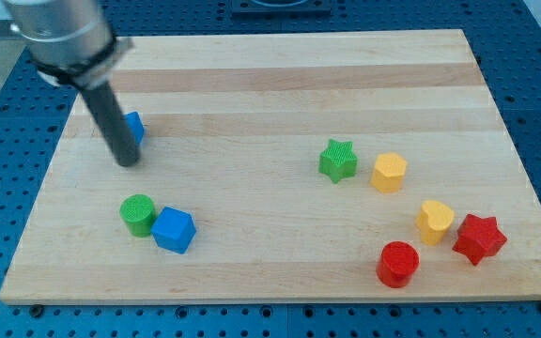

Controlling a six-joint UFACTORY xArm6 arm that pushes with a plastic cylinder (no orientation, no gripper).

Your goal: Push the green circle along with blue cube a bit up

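Note:
The green circle (pixel 138 214) lies at the lower left of the wooden board (pixel 280 84). The blue cube (pixel 174 230) touches it on its right, slightly lower. My tip (pixel 128 161) is above the green circle, a short gap away and apart from both blocks. A second blue block (pixel 135 126) sits just behind the rod, partly hidden by it.
A green star (pixel 337 160) and a yellow hexagon-like block (pixel 389 173) lie right of centre. A yellow heart-like block (pixel 434 221), a red star (pixel 479 238) and a red cylinder (pixel 398 263) sit at the lower right. Blue pegboard surrounds the board.

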